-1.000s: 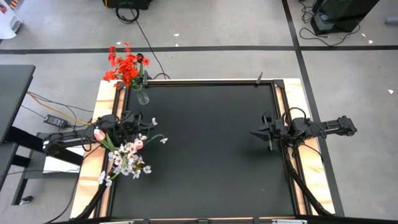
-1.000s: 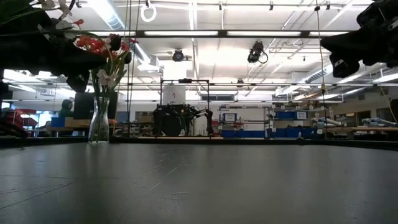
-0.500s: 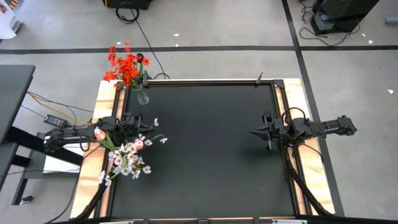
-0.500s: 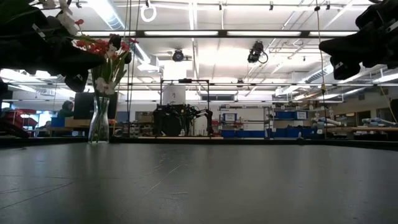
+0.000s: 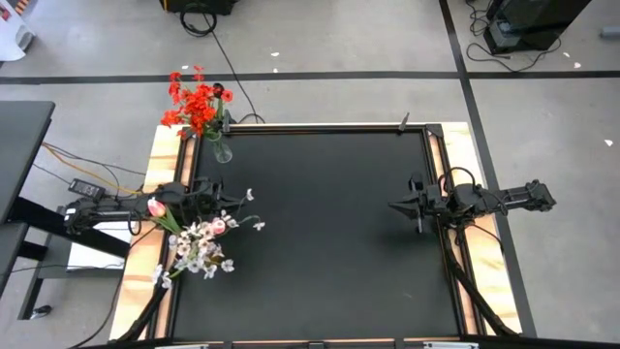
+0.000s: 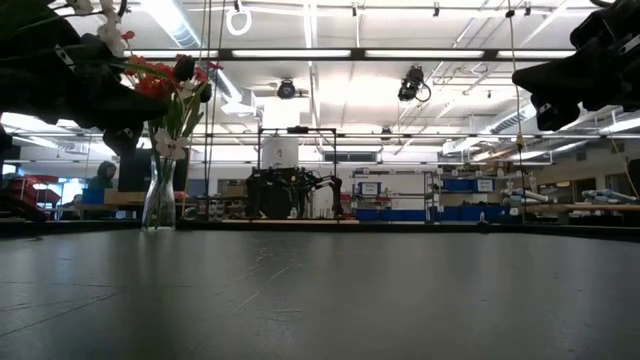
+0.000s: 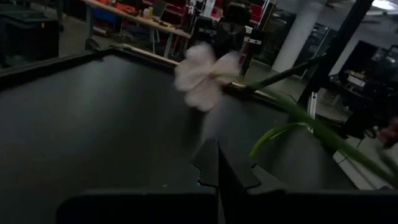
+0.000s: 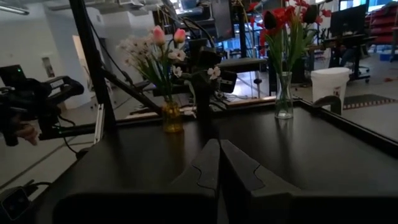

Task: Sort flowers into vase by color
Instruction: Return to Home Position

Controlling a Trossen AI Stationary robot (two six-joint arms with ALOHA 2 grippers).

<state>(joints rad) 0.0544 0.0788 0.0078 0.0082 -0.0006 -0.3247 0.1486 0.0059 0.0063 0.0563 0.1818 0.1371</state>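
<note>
Red flowers (image 5: pixel 199 100) stand in the clear vase (image 5: pixel 222 150), pink and white flowers (image 5: pixel 199 240) in the yellow vase (image 8: pixel 172 117); with left fingers (image 7: pixel 208 165) and right fingers (image 8: pixel 208 162) closed and empty, seemingly only parking both arms is left.

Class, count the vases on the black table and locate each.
2. A clear glass vase holding red flowers stands at the table's far left corner; a yellow vase holding pink and white flowers stands by the left edge, beside the left arm. None appears hidden.
</note>
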